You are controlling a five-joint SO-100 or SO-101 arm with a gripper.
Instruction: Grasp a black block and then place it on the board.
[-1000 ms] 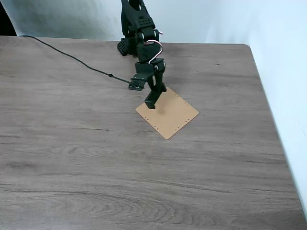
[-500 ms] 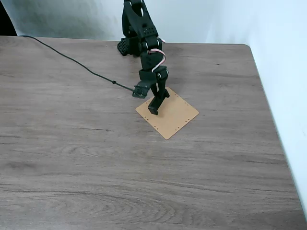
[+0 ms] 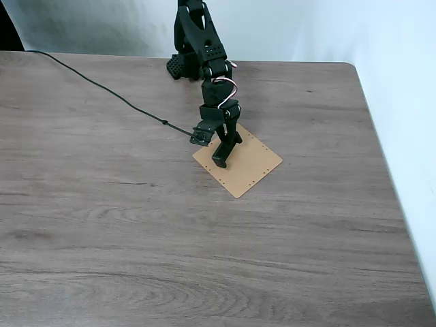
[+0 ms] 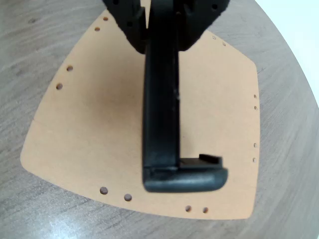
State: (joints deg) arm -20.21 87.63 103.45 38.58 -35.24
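My gripper [image 3: 219,161] is closed on the black block [image 4: 162,119], which lies roughly level in my jaws with its hooked end pointing sideways over the board [image 4: 89,124]. In the fixed view the block [image 3: 222,151] sits above the board's [image 3: 252,163] left half, near its middle. Status, as judged: grasp complete, carry complete, block positioned over the target. Remaining: lower to contact, release, retract. Whether the block already touches the panel cannot be determined from either view. Inventory count: one black block, one board, one arm, one black cable [image 3: 102,84] running across the wooden table [image 3: 204,259] towards my wrist. Small holes line the board's edges; the board itself lies flat on the table
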